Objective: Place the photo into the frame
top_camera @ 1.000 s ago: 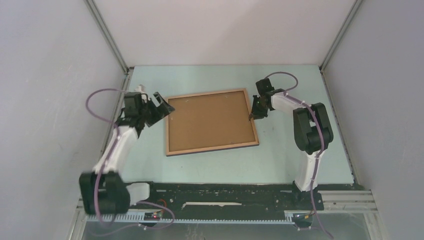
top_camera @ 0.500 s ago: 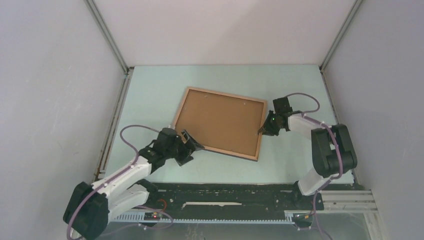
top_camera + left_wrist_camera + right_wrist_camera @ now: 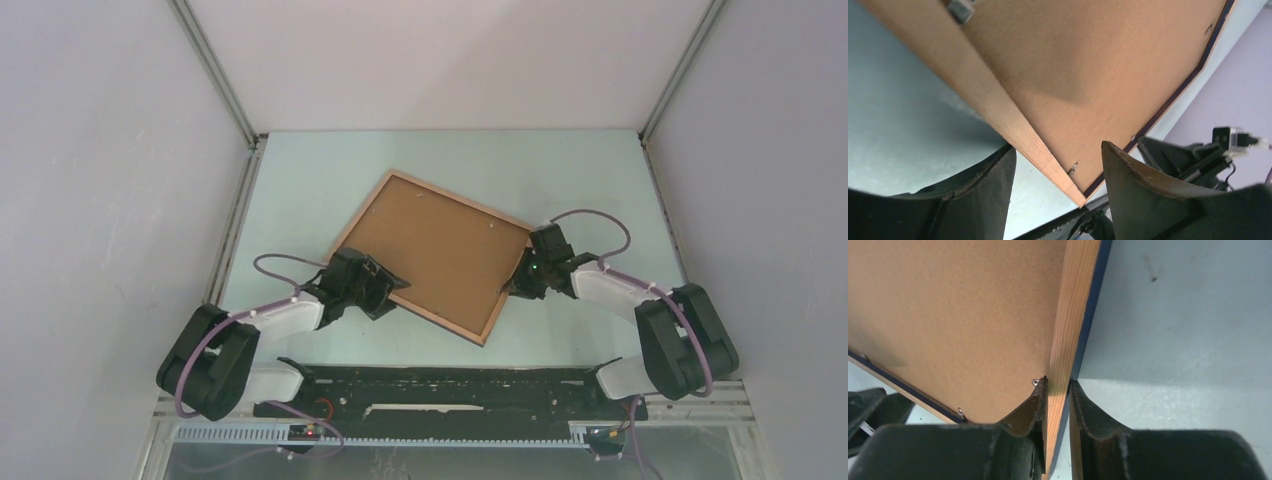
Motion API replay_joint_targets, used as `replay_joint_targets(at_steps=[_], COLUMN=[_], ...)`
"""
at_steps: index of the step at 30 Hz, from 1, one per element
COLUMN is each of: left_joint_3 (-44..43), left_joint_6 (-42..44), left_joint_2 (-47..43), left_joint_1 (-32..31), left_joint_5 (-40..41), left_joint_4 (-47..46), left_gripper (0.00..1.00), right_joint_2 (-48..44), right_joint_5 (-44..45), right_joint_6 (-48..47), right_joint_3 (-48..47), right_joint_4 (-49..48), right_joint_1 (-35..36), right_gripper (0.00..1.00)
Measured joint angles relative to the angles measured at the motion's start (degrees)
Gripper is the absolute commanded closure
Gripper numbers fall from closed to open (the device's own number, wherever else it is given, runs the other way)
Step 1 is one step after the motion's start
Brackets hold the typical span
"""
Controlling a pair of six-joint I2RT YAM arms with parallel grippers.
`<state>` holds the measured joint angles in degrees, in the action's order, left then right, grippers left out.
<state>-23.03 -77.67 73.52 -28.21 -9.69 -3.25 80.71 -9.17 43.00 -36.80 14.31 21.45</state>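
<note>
Right gripper (image 3: 1057, 390) tight on frame (image 3: 1075, 290) edge

The photo (image 3: 435, 250) is speckled brown, the frame (image 3: 1073, 315) grained wood edged navy, the table (image 3: 320, 170) pale green.

We see only the back of the photo (image 3: 437, 250) within the frame (image 3: 460, 198); its other face is hidden. Wrist views crop the frame.

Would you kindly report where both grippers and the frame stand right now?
Right gripper shut on the frame rail. Left gripper open, straddling the adjacent edge, not clamped. Photo sits in frame, brown back up. No obstruction seen.
</note>
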Motion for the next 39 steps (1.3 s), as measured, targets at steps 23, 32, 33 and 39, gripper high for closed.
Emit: replay_joint_targets(at_steps=[23,32,33,39], left_joint_3=[-22.6,-13.1,-13.2,-20.6], left_joint_6=[37.3,32.1,31.6,32.7], left_joint_2=[10.8,0.0,1.6,13.5], left_joint_1=[23.2,23.1,23.1,23.1], left_joint_5=[-8.2,-9.4,-10.0,-11.3], left_joint_4=[24.0,21.1,20.3,22.8], left_gripper=[0.21,0.19,0.2,0.18], right_joint_2=[-7.0,25.5,29.1,38.8], right_joint_5=[9.9,6.5,6.8,11.0], right_joint_6=[-11.4,-20.9,-21.7,-24.2], right_joint_3=[-16.4,-51.2,-55.0,-61.1], right_joint_4=[10.8,18.0,19.2,24.6], right_joint_1=[5.9,-3.7,-3.9,-2.3], right_gripper=[0.18,0.17,0.17,0.15])
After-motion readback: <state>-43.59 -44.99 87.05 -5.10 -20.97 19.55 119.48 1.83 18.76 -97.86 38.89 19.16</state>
